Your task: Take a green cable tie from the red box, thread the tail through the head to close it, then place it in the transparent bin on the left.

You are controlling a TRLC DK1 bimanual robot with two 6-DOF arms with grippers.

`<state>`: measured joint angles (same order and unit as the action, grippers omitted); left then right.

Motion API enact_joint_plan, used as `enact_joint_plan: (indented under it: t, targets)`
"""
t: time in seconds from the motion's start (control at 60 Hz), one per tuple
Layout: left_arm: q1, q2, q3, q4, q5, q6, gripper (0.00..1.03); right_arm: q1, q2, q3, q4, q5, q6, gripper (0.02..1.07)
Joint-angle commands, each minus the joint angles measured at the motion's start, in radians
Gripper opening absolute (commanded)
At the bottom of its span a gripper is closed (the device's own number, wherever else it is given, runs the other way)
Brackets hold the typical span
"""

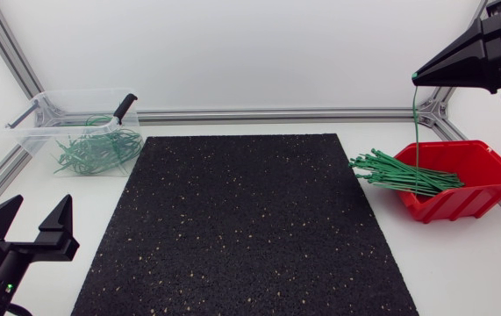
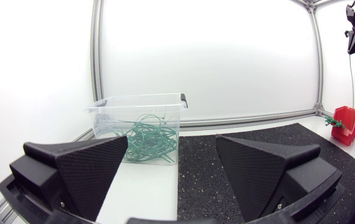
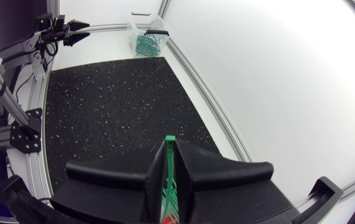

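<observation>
White tabletop, walled in by pale panels, carries a black speckled mat [image 1: 241,219] across its middle. At the table's right edge sits the red box [image 1: 483,171]. A bundle of green cable ties [image 1: 399,173] lies in it and fans out over its open front toward the mat.

Well above the box, the right gripper [image 1: 417,77] has its two wedge fingers pressed together on the top end of a single green cable tie [image 1: 417,132]. The tie hangs straight down from the fingertips, and its lower end reaches in among the bundle; whether it touches there cannot be told. In the right wrist view the strap runs up the narrow seam between the closed fingers, with its tip just showing past them.

At the far left corner stands the transparent bin [image 1: 31,133], holding a loose tangle of curled green ties [image 1: 96,149]. A black handle-like piece [image 1: 125,107] rests at its right rim.

The left gripper [image 1: 41,206] sits low at the near left of the table, beside the mat's edge. Its fingers are spread wide with nothing between them, and they point toward the bin.
</observation>
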<state>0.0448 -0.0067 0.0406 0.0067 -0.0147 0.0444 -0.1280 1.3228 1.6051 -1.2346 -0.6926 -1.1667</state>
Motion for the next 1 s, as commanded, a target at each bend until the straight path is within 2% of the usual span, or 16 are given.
enact_joint_plan:
  t: [0.0,0.067,0.133,0.283,0.45,0.617,0.833,0.983]
  targets:
    - [-0.006,-0.006,-0.039,-0.019,0.004,-0.012,0.99,0.05,-0.019,0.018,-0.006,-0.008,0.125,0.08]
    - [-0.013,-0.007,-0.039,-0.016,0.004,-0.012,0.99,0.1,-0.036,-0.001,0.015,0.01,0.205,0.08]
    - [-0.023,-0.007,-0.039,-0.014,0.004,-0.012,0.99,0.148,-0.065,-0.04,0.095,0.034,0.314,0.08]
    - [-0.054,-0.007,-0.041,-0.004,0.002,-0.026,0.99,0.309,-0.112,-0.125,0.215,0.15,0.507,0.08]
    - [-0.062,-0.009,-0.044,0.024,0.002,-0.051,0.99,0.534,-0.149,-0.221,0.345,0.346,0.694,0.08]
    - [-0.069,-0.009,-0.03,0.039,0.002,-0.1,0.99,0.7,-0.135,-0.266,0.431,0.49,0.835,0.08]
    - [-0.118,-0.004,0.008,0.032,0.002,-0.132,0.99,0.792,-0.077,-0.329,0.532,0.605,0.975,0.08]
    - [-0.149,0.06,0.059,0.035,0.002,-0.175,0.99,0.824,-0.043,-0.353,0.572,0.643,1.055,0.08]
